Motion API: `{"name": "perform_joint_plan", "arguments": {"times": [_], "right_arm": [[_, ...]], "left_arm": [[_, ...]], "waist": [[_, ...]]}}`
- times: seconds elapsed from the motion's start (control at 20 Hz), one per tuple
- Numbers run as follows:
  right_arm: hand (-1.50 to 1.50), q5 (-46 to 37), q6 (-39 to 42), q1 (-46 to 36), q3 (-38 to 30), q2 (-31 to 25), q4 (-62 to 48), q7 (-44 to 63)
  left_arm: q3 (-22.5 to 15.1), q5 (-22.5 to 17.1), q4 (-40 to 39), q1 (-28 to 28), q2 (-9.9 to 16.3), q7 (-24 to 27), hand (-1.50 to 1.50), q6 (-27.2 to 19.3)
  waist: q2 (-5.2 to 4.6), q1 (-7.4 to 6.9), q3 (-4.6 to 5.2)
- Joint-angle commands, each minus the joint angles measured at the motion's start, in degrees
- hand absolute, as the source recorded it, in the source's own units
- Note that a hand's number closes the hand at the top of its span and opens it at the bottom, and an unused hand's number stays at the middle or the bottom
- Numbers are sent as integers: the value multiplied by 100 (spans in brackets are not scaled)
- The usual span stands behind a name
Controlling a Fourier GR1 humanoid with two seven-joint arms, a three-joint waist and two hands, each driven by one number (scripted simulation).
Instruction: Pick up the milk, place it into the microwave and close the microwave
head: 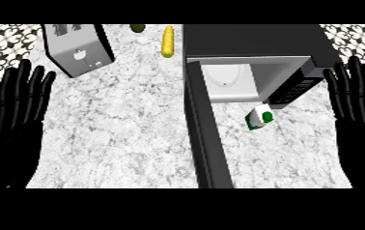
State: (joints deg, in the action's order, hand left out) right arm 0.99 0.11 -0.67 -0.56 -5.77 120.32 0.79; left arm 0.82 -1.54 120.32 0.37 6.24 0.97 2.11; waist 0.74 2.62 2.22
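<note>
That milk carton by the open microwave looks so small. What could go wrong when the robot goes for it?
1. The milk carton lies tilted close under the microwave front, so the right robot hand might bump the microwave.
2. The open door stands just left of the carton, narrowing the approach.
3. The carton could tip or slide when touched.

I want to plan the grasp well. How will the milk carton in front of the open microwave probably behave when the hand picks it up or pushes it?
The milk carton looks boxy with flat sides, so it should slide, not roll. It already appears tilted or lying on the counter, so a push would probably turn it. It looks small beside the right hand, so probably light.
</note>
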Motion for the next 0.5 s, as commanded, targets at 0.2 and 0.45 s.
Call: {"name": "perform_joint_plan", "arguments": {"times": [0.2, 0.45], "right_arm": [[-150, -439, -108, -204, -282, -238, -195, 68], [-150, -237, -22, -57, 115, 85, -198, 68]], "left_arm": [[-507, 589, 656, 380, -282, -625, -150, -369], [-861, -438, 1094, 1385, -613, -640, -150, -506]], "waist": [[-67, -281, -223], [-63, -303, -220]]}}
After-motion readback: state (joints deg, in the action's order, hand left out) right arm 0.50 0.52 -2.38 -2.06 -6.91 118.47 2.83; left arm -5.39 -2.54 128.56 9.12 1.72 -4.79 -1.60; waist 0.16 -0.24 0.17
